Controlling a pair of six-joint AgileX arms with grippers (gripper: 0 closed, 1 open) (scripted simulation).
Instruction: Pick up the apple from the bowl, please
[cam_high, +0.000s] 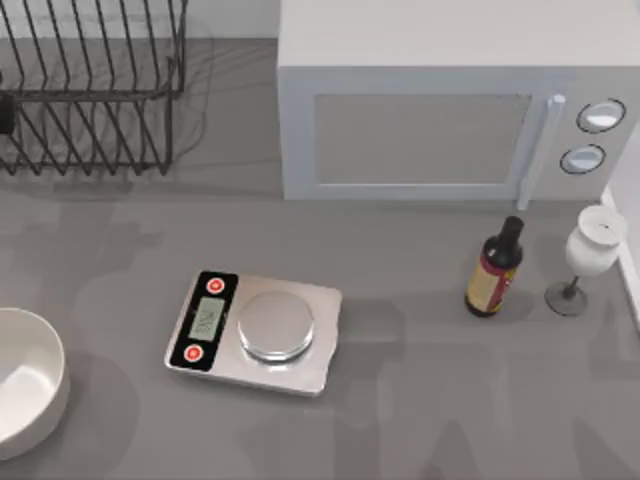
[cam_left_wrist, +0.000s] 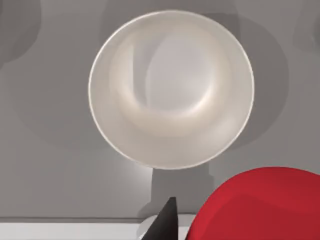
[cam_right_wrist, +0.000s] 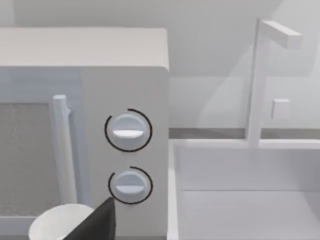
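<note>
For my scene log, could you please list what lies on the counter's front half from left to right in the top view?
Bowl → scale → bottle → wine glass.

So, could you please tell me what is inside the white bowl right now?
Nothing: the bowl shows a bare white inside in the left wrist view. The apple is up close to that camera, beside a dark finger, outside the rim.

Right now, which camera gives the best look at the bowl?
The left wrist view: the whole bowl shows from above, with nothing inside. The top view catches part of it at the table's left edge.
</note>
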